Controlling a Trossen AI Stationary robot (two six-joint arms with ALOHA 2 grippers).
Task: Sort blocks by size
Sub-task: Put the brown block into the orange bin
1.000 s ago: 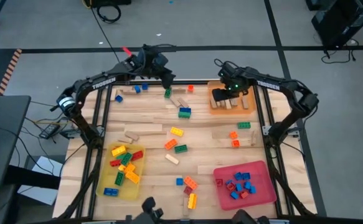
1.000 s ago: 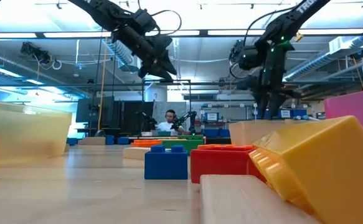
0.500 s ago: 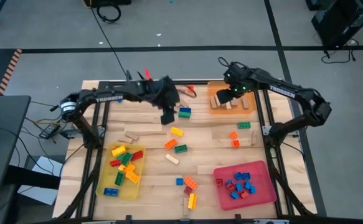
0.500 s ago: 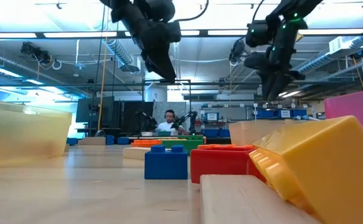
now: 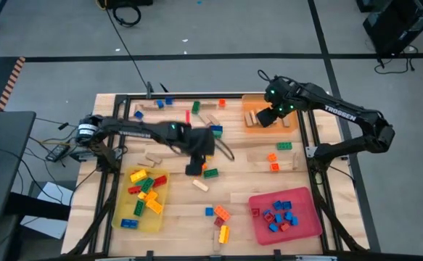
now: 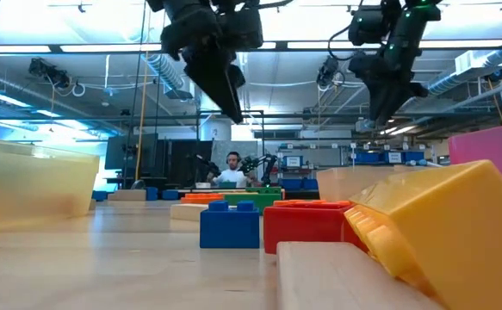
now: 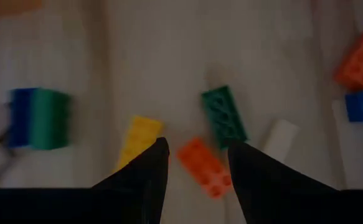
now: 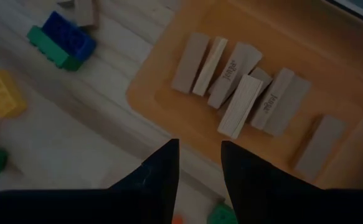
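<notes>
My left gripper [image 5: 194, 169] is open and empty above the middle of the table. In the left wrist view [image 7: 197, 165] its fingers stand to either side of an orange brick [image 7: 204, 167] lying flat on the wood, well above it. A green brick [image 7: 225, 116] and a yellow brick [image 7: 140, 140] lie beside it. My right gripper [image 5: 266, 116] is open and empty above the orange tray [image 5: 292, 125]. In the right wrist view [image 8: 200, 163] it hangs over the tray's rim [image 8: 145, 99]. Several tan wooden blocks [image 8: 240, 87] lie flat in the tray.
A yellow tray [image 5: 143, 214] with mixed bricks stands at the near left. A red tray [image 5: 309, 221] of blue and red bricks stands at the near right. A blue-on-green stack [image 5: 215, 131], wooden pieces [image 5: 169, 151] and loose bricks [image 5: 220, 214] are scattered over the table.
My left gripper has swung from the table's far edge toward the near edge and the middle, and now hangs over the orange, green and yellow bricks. My right gripper has risen above the orange tray and drifted a little toward the right edge.
</notes>
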